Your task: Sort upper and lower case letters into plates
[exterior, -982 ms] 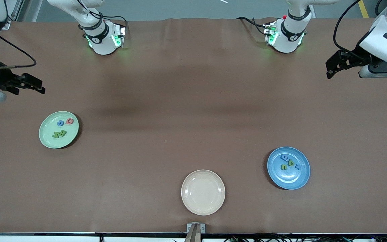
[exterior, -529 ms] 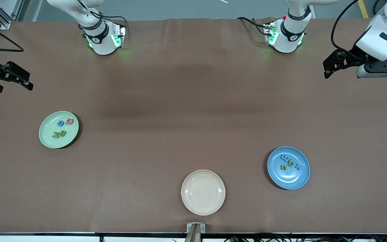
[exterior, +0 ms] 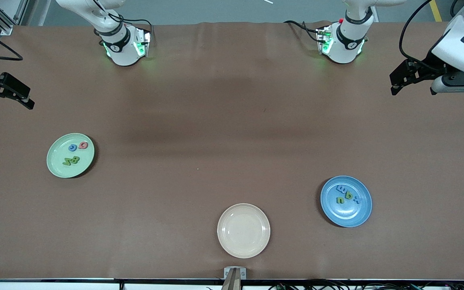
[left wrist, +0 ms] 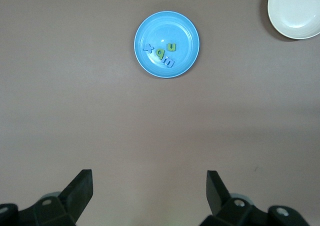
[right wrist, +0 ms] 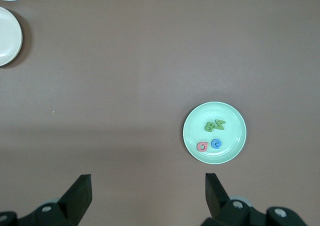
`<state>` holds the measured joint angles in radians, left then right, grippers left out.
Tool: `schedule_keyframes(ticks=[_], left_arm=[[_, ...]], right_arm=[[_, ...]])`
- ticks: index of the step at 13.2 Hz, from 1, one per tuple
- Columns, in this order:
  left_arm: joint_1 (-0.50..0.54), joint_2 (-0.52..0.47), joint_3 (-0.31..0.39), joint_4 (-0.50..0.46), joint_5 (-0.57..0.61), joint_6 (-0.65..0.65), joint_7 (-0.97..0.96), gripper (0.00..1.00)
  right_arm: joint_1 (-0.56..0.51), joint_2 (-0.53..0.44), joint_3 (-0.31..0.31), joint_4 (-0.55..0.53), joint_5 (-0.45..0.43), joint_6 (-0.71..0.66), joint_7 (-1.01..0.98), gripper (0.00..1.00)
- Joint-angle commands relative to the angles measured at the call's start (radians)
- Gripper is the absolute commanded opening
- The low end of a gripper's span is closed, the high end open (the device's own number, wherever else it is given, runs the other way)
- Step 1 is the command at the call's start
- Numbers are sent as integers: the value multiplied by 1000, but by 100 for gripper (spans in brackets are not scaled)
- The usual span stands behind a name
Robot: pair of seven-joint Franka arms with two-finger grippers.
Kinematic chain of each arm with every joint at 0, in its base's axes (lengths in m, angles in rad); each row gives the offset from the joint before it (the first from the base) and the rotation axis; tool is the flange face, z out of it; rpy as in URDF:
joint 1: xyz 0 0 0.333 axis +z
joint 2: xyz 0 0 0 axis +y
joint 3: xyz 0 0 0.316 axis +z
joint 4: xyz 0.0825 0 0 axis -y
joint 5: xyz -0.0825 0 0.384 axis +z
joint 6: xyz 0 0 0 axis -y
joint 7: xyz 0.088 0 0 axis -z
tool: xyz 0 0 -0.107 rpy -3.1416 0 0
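Letters [exterior: 75, 154] fill both plates [exterior: 346, 217]; left pincer [exterior: 395, 82] and right pincer [exterior: 8, 98] hang spread, empty.

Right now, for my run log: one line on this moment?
left claw: open, raised | right claw: open, raised | letters: in mint plate, blue plate | beige plate: bare

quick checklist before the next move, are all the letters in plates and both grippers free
1. Four letters in the mint green plate: ok.
2. Four letters in the blue plate: ok.
3. Cream plate holds no letters: ok.
4. No loose letters on the table: ok.
5. Left gripper open, holding nothing, over the table's left-arm end: ok.
6. Right gripper open, holding nothing, over the right-arm end: ok.
7. Upper/lower case sorted correctly: cannot tell.
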<state>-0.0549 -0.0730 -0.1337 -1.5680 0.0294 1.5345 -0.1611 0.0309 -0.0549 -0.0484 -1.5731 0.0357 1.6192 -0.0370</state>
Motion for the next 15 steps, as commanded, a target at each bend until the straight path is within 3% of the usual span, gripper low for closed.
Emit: schedule_keyframes(ticks=[1,5,15], left_arm=[[4,13,-1,28,-2,-8,8,100],[7,12,-1,28,-6,-10,8,100],[13,3,-1,16,-2,-20,14,100]], right_arm=[[12,20,-4,27,-5,-7,17,100],[-2,105,-5,136,-2,-18,2,100],[18,119,-4,139,-14,-18,3,100]])
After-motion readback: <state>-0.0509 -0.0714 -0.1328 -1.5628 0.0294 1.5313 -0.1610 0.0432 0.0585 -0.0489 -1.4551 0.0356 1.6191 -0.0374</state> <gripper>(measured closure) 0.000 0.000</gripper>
